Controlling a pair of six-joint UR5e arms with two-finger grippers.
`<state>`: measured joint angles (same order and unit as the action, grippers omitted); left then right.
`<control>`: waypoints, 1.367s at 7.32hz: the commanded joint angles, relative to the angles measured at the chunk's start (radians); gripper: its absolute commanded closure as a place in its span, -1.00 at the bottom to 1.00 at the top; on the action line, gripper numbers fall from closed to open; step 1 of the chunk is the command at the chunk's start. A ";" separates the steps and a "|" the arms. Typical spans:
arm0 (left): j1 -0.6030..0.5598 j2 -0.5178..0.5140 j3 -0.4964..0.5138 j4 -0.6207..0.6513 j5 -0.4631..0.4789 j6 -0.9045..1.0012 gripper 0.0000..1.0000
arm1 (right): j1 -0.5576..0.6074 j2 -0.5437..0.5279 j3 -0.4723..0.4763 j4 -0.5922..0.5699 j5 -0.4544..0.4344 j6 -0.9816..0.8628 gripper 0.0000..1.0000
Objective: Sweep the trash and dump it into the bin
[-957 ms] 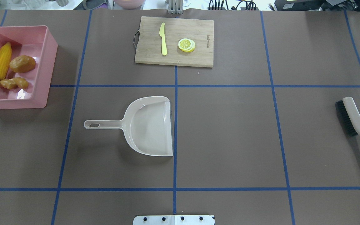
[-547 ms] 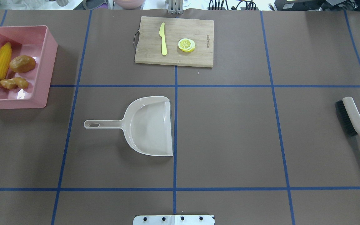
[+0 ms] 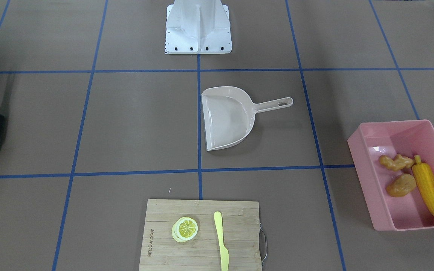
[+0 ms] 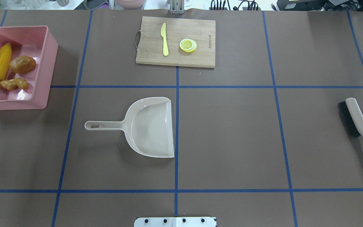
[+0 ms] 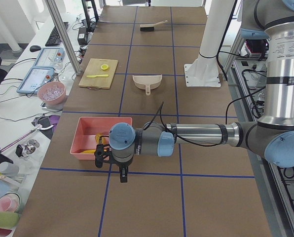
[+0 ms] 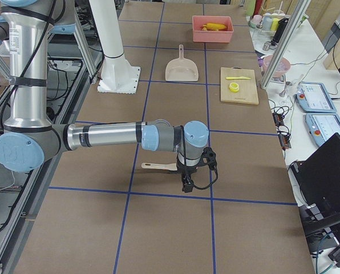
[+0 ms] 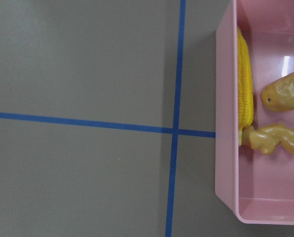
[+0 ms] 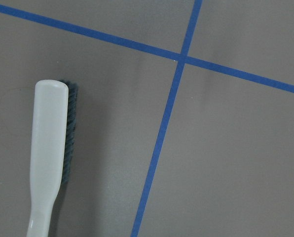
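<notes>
Cannot tell finger state of left gripper (image 5: 123, 175) or right gripper (image 6: 185, 185). May clip the bin (image 4: 48, 75) wall on a low pass, spilling the trash (image 4: 23, 64).

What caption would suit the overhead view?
Corn, potato and ginger in the pink bin; empty dustpan and brush lie apart.

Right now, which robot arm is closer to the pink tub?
Left. The left gripper hangs just beside the bin; the right gripper is at the opposite end, by the brush.
</notes>
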<state>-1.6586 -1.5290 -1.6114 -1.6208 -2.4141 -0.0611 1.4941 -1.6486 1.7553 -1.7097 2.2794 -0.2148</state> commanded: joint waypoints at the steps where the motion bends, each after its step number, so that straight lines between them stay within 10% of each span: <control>1: -0.001 0.016 -0.024 0.068 0.007 0.178 -0.96 | 0.000 0.001 0.001 0.001 0.003 0.000 -1.00; 10: 0.011 0.055 -0.067 0.076 0.096 0.211 -0.96 | 0.000 0.006 0.006 0.008 0.009 -0.001 -1.00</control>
<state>-1.6486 -1.4730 -1.6770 -1.5454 -2.3174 0.1515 1.4941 -1.6450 1.7597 -1.7064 2.2874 -0.2151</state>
